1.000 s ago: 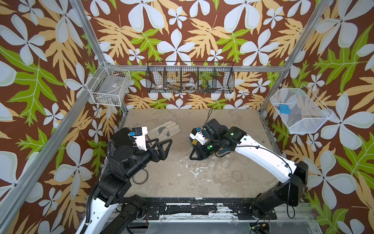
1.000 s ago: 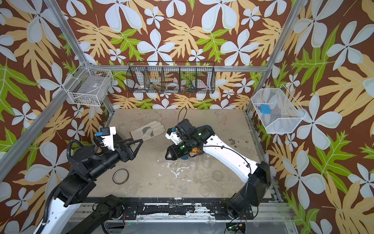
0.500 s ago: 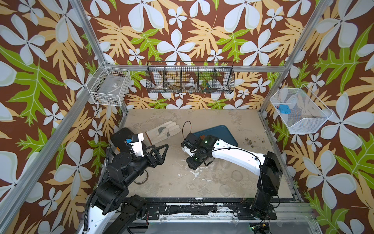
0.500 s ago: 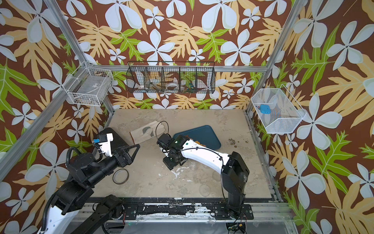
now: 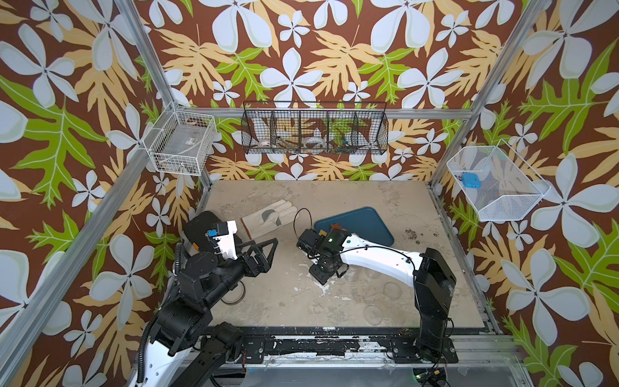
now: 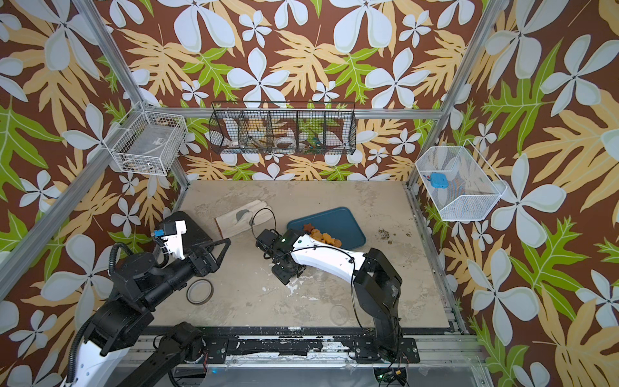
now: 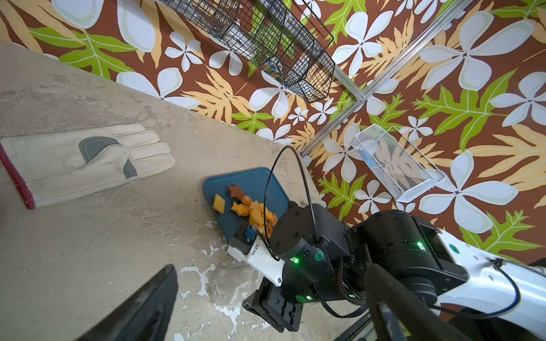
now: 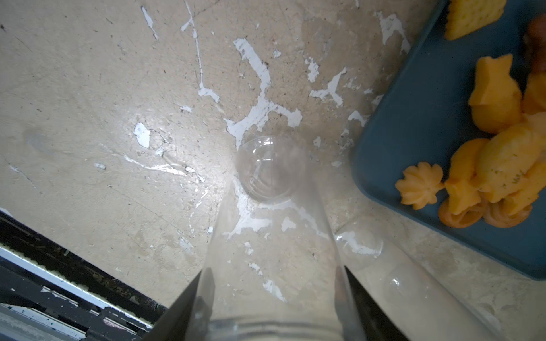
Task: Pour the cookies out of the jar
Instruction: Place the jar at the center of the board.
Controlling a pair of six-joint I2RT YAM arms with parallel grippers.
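Floral-wallpaper walls (image 5: 291, 77) around a worn beige table (image 5: 284, 301). Cookies (image 7: 254, 211) are out of the jar, heaped on the near corner of the blue tray (image 5: 365, 221): orange and yellow pieces, one brown star, one waffle square a little apart from the heap. Clear jar (image 8: 270, 169) is empty and sits just beside that tray corner, apart from it. It looks to be standing on the table, but glare makes this hard to confirm. Right gripper (image 8: 274, 270) points down over it with fingers (image 8: 195, 298) lying along both sides of the glass; can't tell whether they're squeezing or only flanking it. Left gripper (image 5: 268, 253) hangs above the table, jaws spread wide, nothing in them, well apart from the jar. Round lid (image 6: 200, 292) lies on the table by the left arm. Work glove (image 5: 268, 217) lies flat, left of the tray.
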